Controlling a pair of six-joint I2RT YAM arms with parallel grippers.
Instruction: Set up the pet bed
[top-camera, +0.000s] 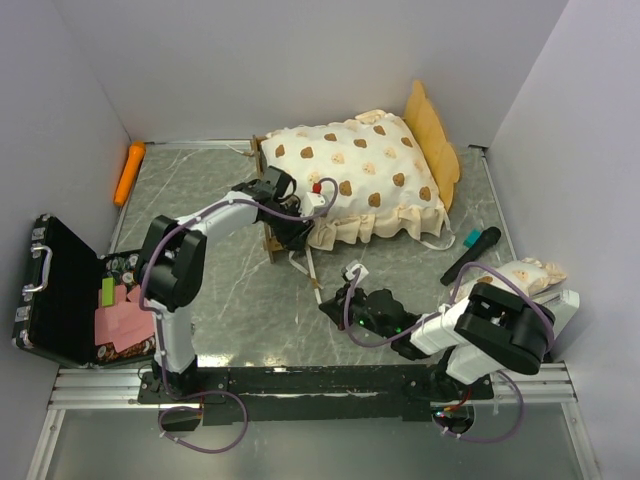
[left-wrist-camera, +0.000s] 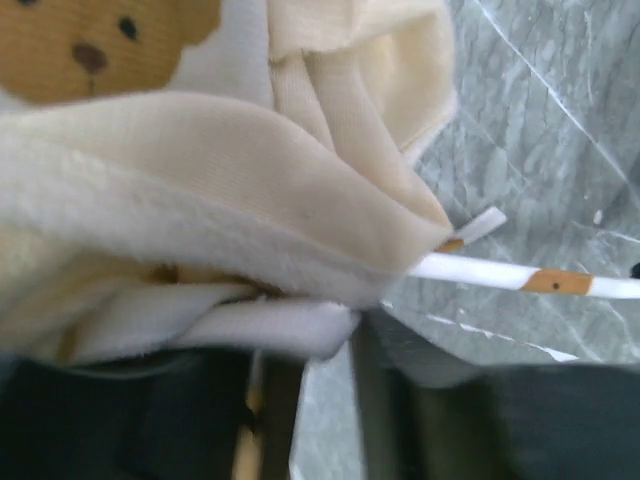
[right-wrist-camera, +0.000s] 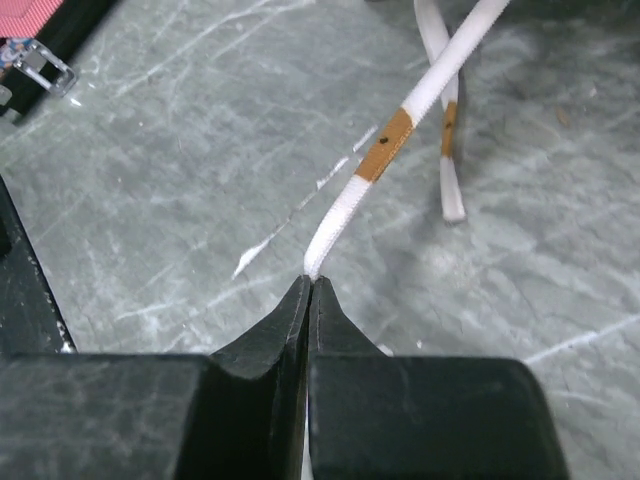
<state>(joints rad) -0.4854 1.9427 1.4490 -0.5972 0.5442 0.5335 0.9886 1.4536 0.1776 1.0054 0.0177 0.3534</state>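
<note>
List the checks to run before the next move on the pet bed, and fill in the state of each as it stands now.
1. Right gripper shut on the white strap: ok, the end is pinched at the fingertips.
2. Strap untangled: cannot tell; it crosses a second strap.
3. Left gripper clear of the mattress: not ok; jaws look apart, but the ruffle lies over one finger.
4. Mattress on the frame, up against the headboard: ok.
5. Pillow on the bed: not ok; it lies off the bed, beside the right arm.
</note>
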